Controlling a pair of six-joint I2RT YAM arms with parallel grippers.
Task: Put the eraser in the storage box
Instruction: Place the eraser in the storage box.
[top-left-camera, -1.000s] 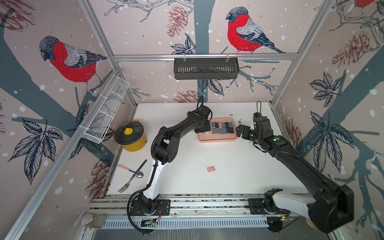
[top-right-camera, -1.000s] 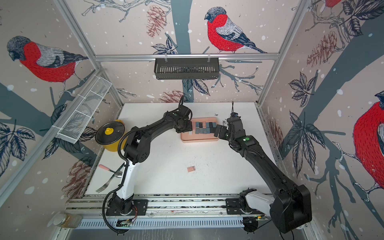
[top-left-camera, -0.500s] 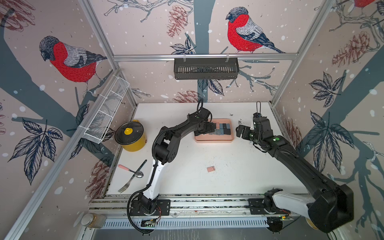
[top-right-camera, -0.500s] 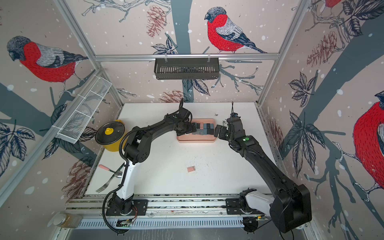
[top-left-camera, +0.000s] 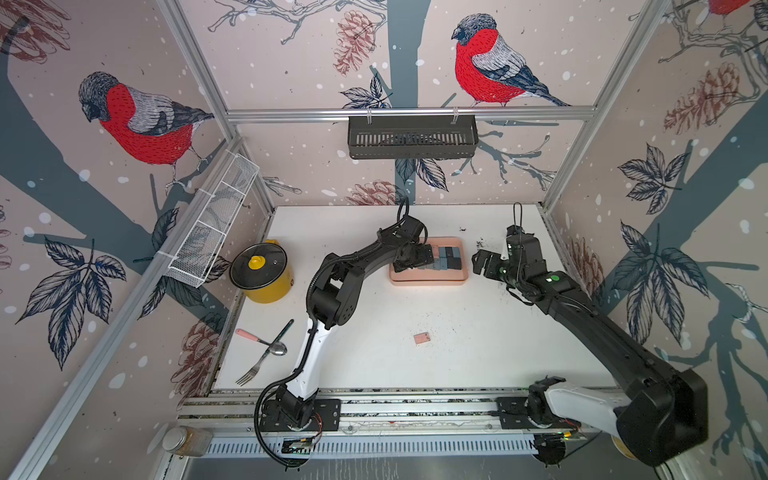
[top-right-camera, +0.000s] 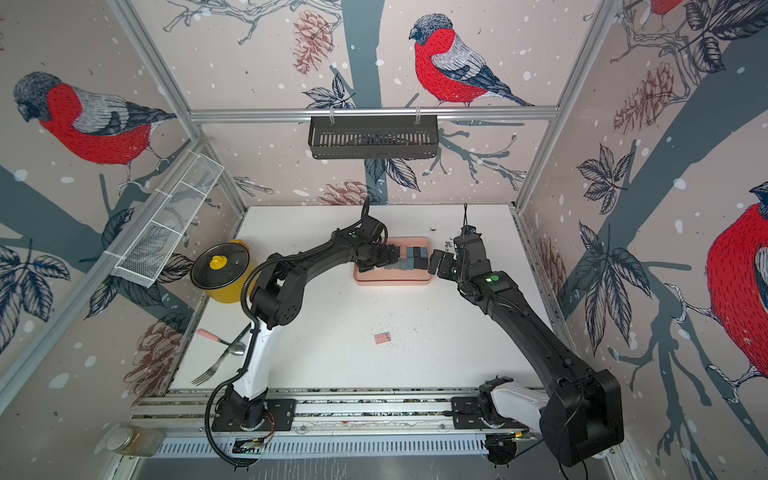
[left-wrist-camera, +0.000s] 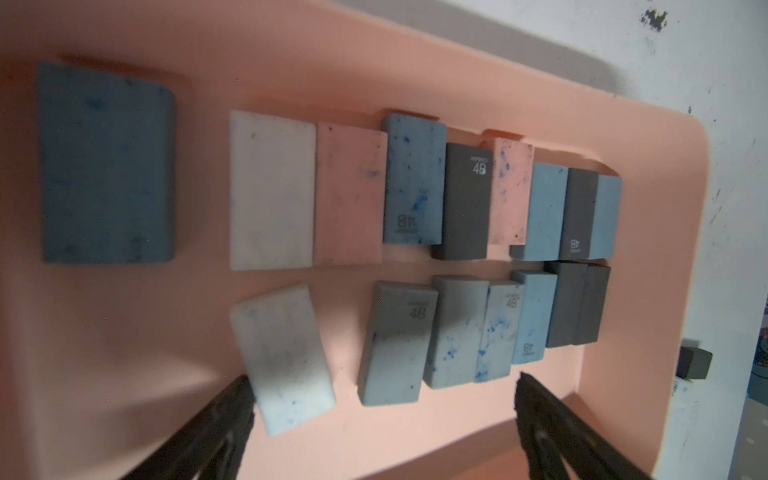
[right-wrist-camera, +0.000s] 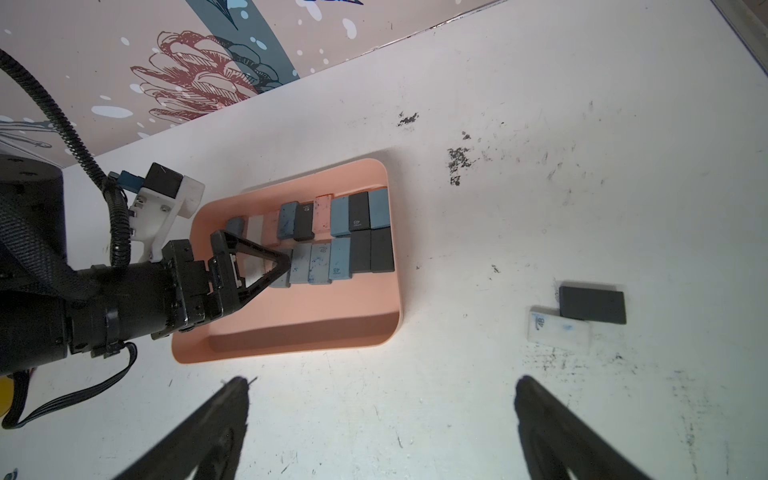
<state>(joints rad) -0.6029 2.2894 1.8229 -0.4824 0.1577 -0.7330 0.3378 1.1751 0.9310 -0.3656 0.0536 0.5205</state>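
The left gripper hangs low over the storage box, its jaws spread wide with nothing gripped between them. A white speckled eraser lies flat but askew on the box floor, right by one fingertip — whether they touch I cannot tell. Past it, two rows of blue, grey, black, pink and white erasers lie packed side by side toward one short end of the box. A big blue eraser lies alone, apart from the rows. In a top view the left arm reaches over the end of the storage box nearer the yellow pot and hides that part of it.

The right gripper is likewise wide open and empty. It hovers above the bare table, just beside the opposite short end of the box. Its wrist view shows a black eraser and a white 4B eraser lying on the table outside the box. They touch at a corner and are well apart from the rim. A pink eraser lies alone on open table nearer the arm bases, well apart from both grippers.

A pink-handled spoon and a fork lie crossed near the pot, at the table's edge. A white wire basket hangs on the side wall and a black slotted basket on the back rail — both off the table
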